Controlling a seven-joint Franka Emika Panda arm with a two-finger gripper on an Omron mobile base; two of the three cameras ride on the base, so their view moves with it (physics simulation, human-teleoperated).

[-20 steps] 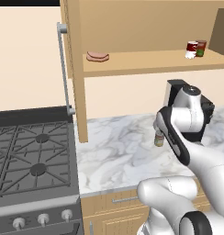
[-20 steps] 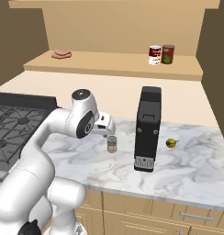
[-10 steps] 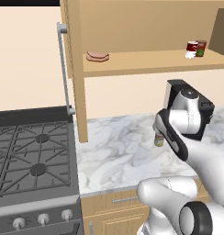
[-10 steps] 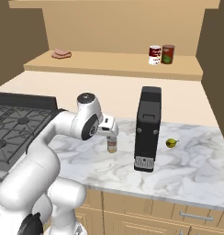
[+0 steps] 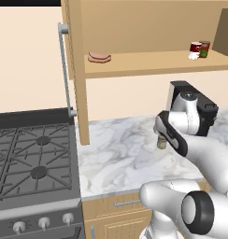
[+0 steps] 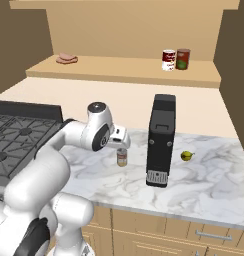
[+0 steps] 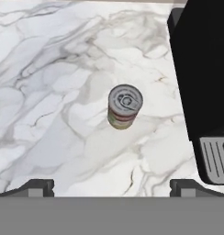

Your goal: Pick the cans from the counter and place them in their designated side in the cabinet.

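Hand view looks down on an upright grey can (image 7: 125,106) on the counter (image 7: 54,92); end effector (image 7: 112,187) spread wide, empty. Rigid, smooth, probably light: grip its sides mid-height.

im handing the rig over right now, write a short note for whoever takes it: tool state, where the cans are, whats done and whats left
Tool: open and empty, poised above the grey-olive can, which stands upright on the counter beside the black coffee machine.
Red can with white band: already upright on the cabinet shelf, right end, next to a darker red can with a green patch.
Also there: a piece of meat on the shelf's left end and a small yellow-green fruit on the counter.
Done: one can shelved.
Left: lower onto the grey-olive can, grip it, lift it to its side of the cabinet.
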